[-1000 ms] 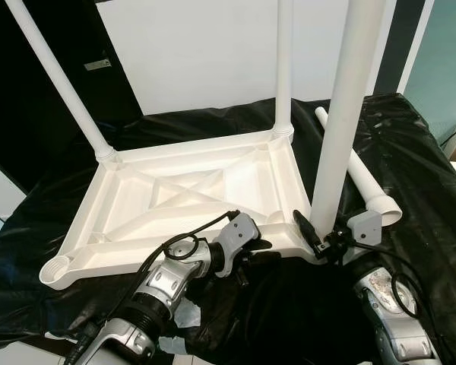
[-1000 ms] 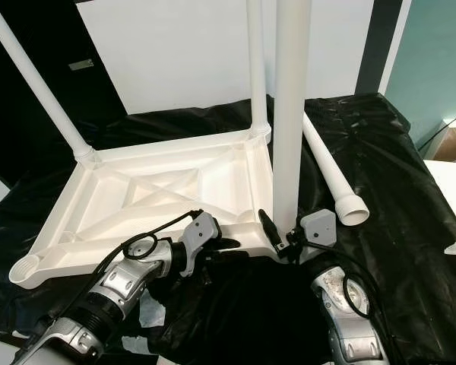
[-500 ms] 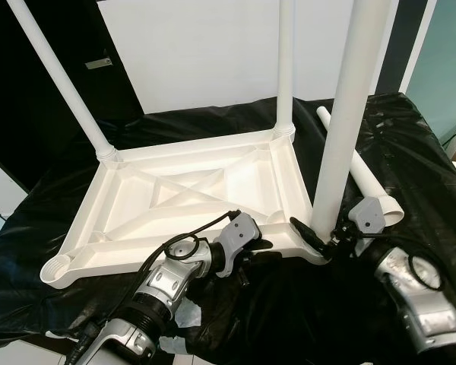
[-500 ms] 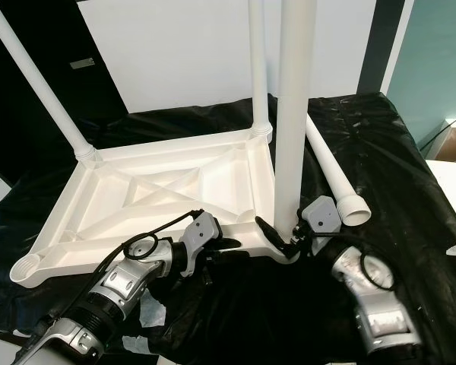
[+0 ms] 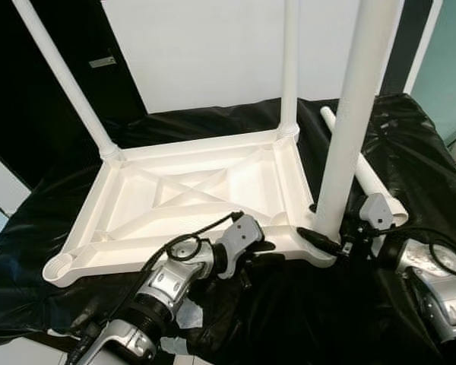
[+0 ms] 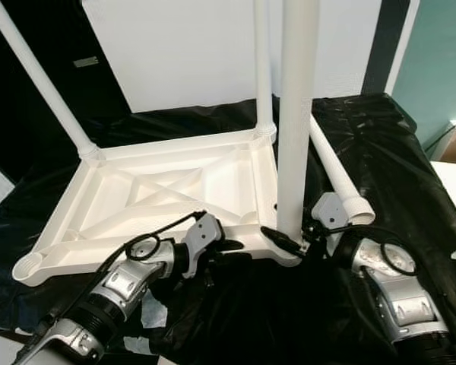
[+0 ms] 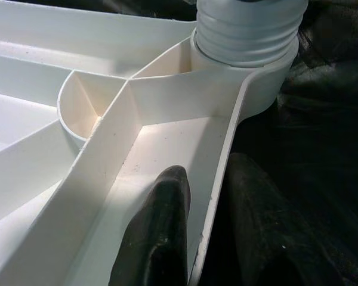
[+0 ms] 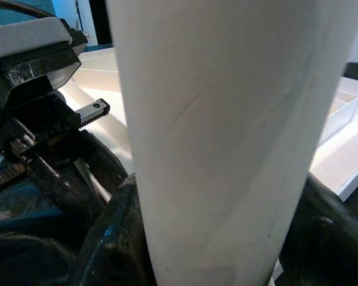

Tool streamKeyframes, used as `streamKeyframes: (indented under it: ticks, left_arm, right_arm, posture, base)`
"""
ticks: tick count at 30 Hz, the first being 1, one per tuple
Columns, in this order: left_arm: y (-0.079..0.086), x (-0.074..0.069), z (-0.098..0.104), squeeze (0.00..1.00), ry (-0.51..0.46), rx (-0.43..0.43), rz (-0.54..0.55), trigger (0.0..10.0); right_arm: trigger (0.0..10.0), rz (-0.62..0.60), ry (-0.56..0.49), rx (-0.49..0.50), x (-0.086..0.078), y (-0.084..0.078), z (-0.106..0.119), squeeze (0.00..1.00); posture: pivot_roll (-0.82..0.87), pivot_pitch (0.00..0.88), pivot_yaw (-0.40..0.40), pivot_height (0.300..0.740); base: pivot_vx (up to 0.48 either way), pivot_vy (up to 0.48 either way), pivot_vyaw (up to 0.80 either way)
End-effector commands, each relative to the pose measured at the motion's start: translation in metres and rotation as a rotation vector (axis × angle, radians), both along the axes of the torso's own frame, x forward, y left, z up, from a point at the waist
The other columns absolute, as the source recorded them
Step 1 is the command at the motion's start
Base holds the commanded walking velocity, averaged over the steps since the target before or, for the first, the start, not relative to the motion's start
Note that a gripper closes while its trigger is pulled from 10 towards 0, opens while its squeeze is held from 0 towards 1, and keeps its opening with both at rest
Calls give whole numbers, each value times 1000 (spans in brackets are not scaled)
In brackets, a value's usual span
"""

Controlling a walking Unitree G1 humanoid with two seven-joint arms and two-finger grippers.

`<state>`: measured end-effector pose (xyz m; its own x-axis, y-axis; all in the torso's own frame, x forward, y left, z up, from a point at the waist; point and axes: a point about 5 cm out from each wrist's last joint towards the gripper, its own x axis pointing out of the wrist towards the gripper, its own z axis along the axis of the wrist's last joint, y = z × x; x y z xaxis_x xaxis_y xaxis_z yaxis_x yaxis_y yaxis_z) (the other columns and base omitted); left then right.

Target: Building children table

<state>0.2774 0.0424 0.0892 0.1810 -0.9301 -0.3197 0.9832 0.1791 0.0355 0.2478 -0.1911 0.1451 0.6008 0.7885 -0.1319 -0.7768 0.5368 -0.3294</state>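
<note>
Over the last second our right arm (image 6: 391, 285) has swung out toward the lower right of the frame, while its gripper (image 5: 330, 242) has kept its fingers clamped round the foot of the near leg (image 5: 349, 129). The leg keeps about the same tilt in its corner socket, right of centre, which suggests we are turning it home; we judge this third leg nearly seated.

The upturned top (image 5: 190, 190) lies mid-frame on the black sheet (image 5: 410, 129). Two legs already stand at its far corners, and a loose leg (image 6: 336, 173) lies on the sheet just behind the right gripper. The near-left socket (image 5: 58, 268) is empty, so one leg remains to fit.

Our left gripper (image 7: 206, 208) pinches the top's near rim, one finger (image 7: 161, 220) inside the wall and one outside, steadying it.

All three standing legs are cut off by the upper edge. The wrist and fingers cover the joint, so we cannot tell how deep the thread sits
</note>
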Motion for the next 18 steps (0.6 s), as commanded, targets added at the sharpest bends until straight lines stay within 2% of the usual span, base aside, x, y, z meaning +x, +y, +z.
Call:
streamKeyframes:
  ticks: [1,4,5,6,8,10,11,16,17,18]
  left_arm:
    - [9,-11,-22,0,110,78,-55,10000]
    - [8,-11,-23,0,109,79,-58,10000]
    - [8,-11,-23,0,109,79,-58,10000]
    - [8,-11,-23,0,109,78,-58,10000]
    - [8,-11,-23,0,109,78,-58,10000]
    - [8,-11,-22,0,109,79,-61,10000]
    - [8,-11,-22,0,110,79,-61,10000]
    - [9,-11,-22,0,111,81,-60,10000]
    - [9,-11,-22,0,111,82,-61,10000]
    - [9,-11,-22,0,111,82,-61,10000]
  right_arm:
    - [0,19,118,0,-16,14,-27,0]
    - [0,-194,51,136,-14,28,-33,0]
    - [0,-194,51,136,-14,28,-33,0]
    - [0,-299,7,171,-11,26,-32,0]
    - [0,-299,7,171,-11,26,-32,0]
    - [0,-501,-82,247,-10,21,-28,0]
    - [0,-564,-119,268,-12,21,-26,0]
    - [0,-632,-141,269,-12,18,-24,0]
    - [2941,-611,-123,260,-11,19,-25,0]
    - [2941,-611,-123,260,-11,19,-25,0]
  posture:
    - [-100,0,116,740]
    - [-100,0,117,740]
    - [-100,0,117,740]
    - [-100,0,119,740]
    - [-100,0,119,740]
    - [-98,0,120,740]
    - [-98,0,120,740]
    - [-97,0,120,740]
    - [-97,0,120,740]
    - [-97,0,120,740]
  base:
    - [0,0,0]
    - [0,0,0]
    - [0,0,0]
    - [0,0,0]
    - [0,0,0]
    - [0,0,0]
    - [0,0,0]
    - [0,0,0]
    - [0,0,0]
    - [0,0,0]
